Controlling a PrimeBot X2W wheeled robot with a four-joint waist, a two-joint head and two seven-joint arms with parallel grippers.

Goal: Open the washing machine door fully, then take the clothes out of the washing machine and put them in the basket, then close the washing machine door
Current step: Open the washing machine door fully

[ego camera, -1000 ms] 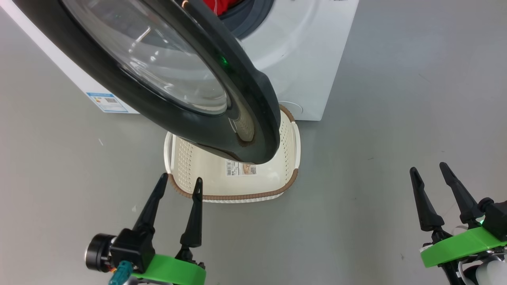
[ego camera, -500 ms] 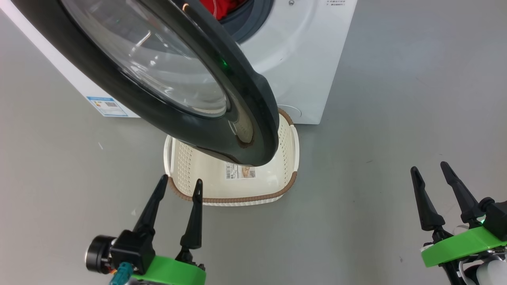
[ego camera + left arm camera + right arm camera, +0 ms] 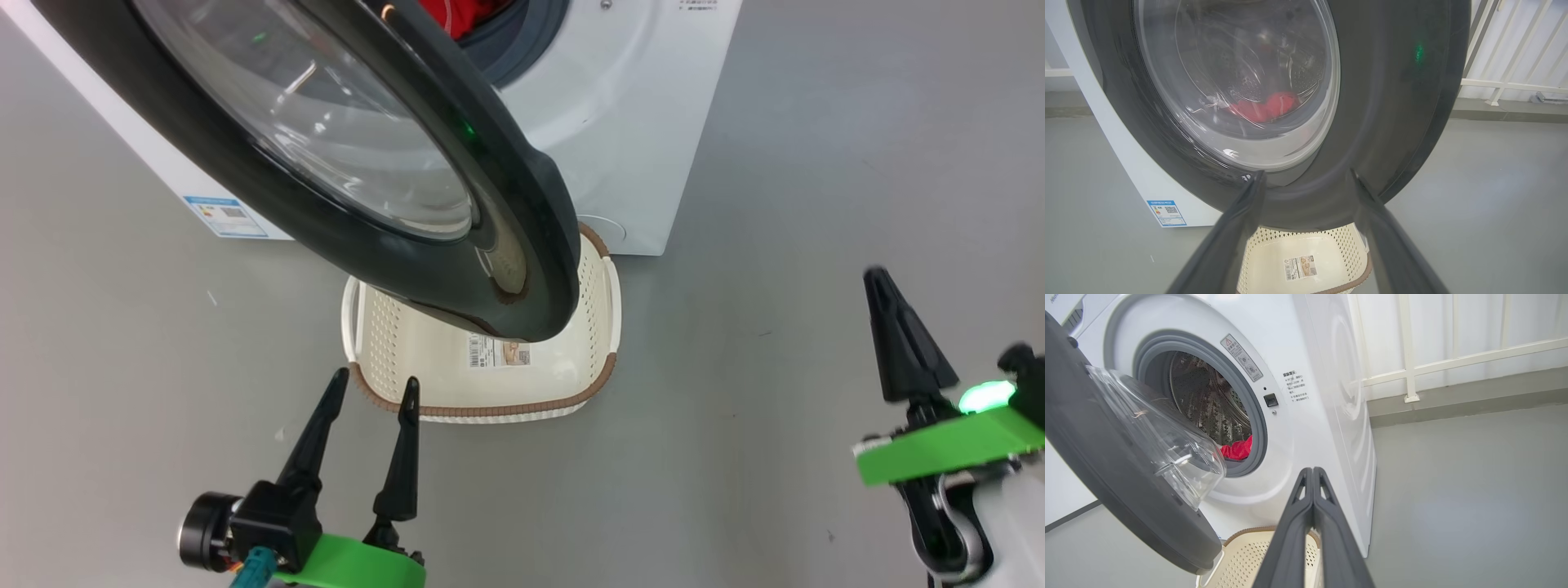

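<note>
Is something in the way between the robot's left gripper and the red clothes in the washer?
Yes. The washing machine door, only partly open, stands right in front of the open left gripper; the clothes show through its glass. From the shut right gripper's side, the drum opening looks only partly blocked.

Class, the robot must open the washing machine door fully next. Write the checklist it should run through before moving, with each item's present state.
1. Washing machine door fully open: not ok, it stands partly open, overhanging the basket.
2. Clothes waiting in the washing machine: ok, red fabric lies in the drum.
3. Basket ready to receive: ok, a sticker shows on its bare bottom.
4. Left gripper open: ok, fingers apart.
5. Right gripper free: ok, fingers shut on nothing.
</note>
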